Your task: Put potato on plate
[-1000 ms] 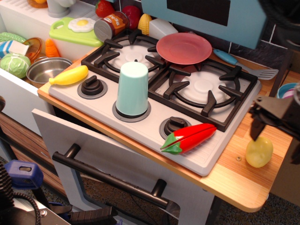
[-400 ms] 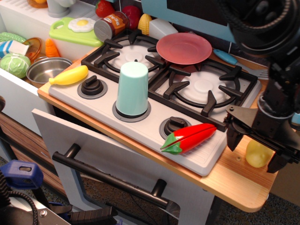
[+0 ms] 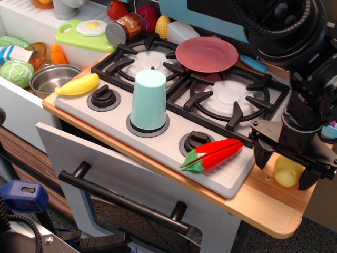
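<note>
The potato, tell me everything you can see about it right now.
The potato is a small, smooth, pale-yellow piece that looks like glossy plastic, rounded like an egg. It lies on the wooden counter right of the stove, far from the plate. The open gripper straddles it, one black finger on each side; its top is hidden by the gripper. Whether the fingers touch it cannot be told.

Potato smooth glossy plastic; plate matt; counter wood.

The gripper stands open around the potato on the wooden counter, right of the stove. The plate rests far on the burners.
</note>
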{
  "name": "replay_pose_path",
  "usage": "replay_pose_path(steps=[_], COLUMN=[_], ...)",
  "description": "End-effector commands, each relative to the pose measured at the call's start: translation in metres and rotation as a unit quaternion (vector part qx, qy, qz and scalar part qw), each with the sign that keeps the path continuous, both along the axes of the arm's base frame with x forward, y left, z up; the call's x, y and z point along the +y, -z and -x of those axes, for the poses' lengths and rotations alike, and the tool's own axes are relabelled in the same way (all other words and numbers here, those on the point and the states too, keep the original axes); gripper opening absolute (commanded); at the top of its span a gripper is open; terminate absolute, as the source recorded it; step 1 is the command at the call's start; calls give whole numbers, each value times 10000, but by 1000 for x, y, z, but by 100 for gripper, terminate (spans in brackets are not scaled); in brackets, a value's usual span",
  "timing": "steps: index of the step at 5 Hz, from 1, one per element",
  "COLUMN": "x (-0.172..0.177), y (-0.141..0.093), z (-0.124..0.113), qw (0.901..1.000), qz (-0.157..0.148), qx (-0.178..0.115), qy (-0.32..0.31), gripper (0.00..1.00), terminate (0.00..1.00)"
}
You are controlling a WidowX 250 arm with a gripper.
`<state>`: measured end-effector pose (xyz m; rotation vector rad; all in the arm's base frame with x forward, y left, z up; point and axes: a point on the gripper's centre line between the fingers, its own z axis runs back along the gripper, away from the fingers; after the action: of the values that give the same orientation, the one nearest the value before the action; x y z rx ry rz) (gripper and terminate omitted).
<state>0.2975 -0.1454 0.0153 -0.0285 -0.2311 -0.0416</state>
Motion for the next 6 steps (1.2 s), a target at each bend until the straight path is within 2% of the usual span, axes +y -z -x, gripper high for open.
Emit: replay_pose_path(steps=[1,2,3,4,5,6], x=[-4,-4,12,36,64,97], y=[-8,-10,-52,-100,-115,-110], z=[-7,-7,-15,-25,-38,-56], qw=[9999,10000,9995,9974,9962,9910], qz=[5,7,-277,-705,-866,-1229], qx=[-100,-80,93,165,83,-318], qy=[-42,-37,93,54,65,424], gripper=[0,0,0,0,0,0], terminate=[0,0,0,0,0,0])
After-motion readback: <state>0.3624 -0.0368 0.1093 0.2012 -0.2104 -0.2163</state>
